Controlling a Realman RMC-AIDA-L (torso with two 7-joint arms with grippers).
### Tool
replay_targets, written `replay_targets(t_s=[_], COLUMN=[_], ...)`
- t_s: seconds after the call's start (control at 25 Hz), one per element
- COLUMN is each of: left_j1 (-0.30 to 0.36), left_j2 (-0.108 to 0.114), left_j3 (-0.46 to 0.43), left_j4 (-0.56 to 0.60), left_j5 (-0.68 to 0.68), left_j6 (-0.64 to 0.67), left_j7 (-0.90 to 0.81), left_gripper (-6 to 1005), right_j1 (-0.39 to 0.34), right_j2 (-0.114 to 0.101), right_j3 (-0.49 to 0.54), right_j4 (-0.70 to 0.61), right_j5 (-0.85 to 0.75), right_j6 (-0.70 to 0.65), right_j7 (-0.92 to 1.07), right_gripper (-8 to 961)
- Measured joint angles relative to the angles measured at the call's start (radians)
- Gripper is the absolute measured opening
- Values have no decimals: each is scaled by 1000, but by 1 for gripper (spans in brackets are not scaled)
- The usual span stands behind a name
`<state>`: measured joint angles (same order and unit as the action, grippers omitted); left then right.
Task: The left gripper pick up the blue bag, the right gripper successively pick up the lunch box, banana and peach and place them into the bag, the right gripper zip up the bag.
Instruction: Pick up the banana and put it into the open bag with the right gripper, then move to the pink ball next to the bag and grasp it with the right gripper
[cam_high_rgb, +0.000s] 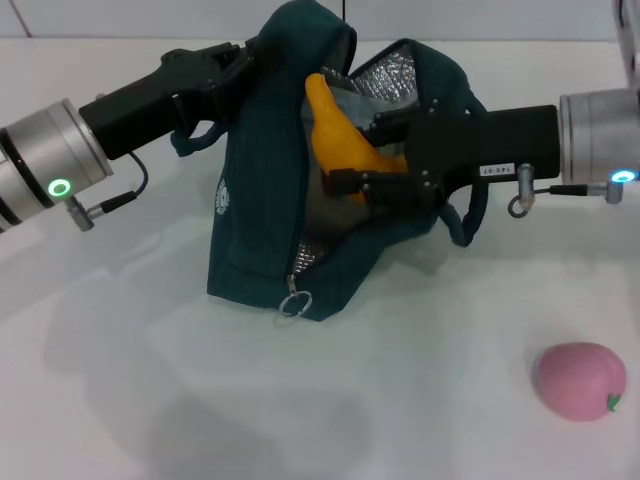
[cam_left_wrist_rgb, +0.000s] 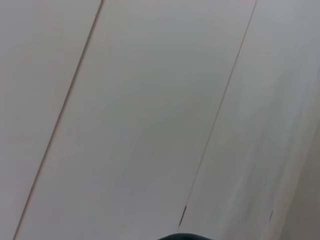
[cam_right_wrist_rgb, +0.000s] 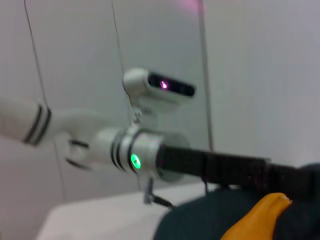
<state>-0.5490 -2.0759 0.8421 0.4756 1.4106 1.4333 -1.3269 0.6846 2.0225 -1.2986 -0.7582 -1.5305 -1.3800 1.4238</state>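
The blue bag (cam_high_rgb: 260, 200) stands open on the white table, its silver lining (cam_high_rgb: 385, 75) showing. My left gripper (cam_high_rgb: 245, 55) is shut on the bag's top edge at the back left and holds it up. The orange-yellow banana (cam_high_rgb: 340, 135) stands tilted in the bag's mouth, with my right gripper (cam_high_rgb: 362, 158) shut on it from the right. In the right wrist view the banana tip (cam_right_wrist_rgb: 257, 215) pokes above the bag (cam_right_wrist_rgb: 200, 222), with the left arm (cam_right_wrist_rgb: 135, 155) behind. The pink peach (cam_high_rgb: 580, 380) lies at the front right. The lunch box is partly visible inside the bag.
The bag's zipper pull ring (cam_high_rgb: 293, 300) hangs at its front bottom corner. A loose strap (cam_high_rgb: 462, 225) dangles under the right gripper. White table (cam_high_rgb: 150, 400) stretches out in front of the bag. The left wrist view shows only wall panels (cam_left_wrist_rgb: 150, 110).
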Motion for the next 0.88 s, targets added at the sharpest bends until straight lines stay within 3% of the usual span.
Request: replay_targets(t_s=[0.32, 0.68, 0.88], left_j1=[-6, -12, -14], left_j2=[2, 4, 4], left_j3=[-1, -2, -2], left_j4=[0, 0, 0], left_j5=[-1, -9, -10], left_j6=[-14, -33, -50], left_j7=[0, 1, 2], left_gripper=[39, 40, 40], right_j1=[-34, -71, -107], right_j2=[-3, -2, -5], right_j3=[-65, -40, 42], right_j4=[-93, -160, -187], right_j5=[0, 24, 53], right_j6=[61, 73, 53], right_j7=[-9, 3, 2], right_gripper=[561, 577, 642])
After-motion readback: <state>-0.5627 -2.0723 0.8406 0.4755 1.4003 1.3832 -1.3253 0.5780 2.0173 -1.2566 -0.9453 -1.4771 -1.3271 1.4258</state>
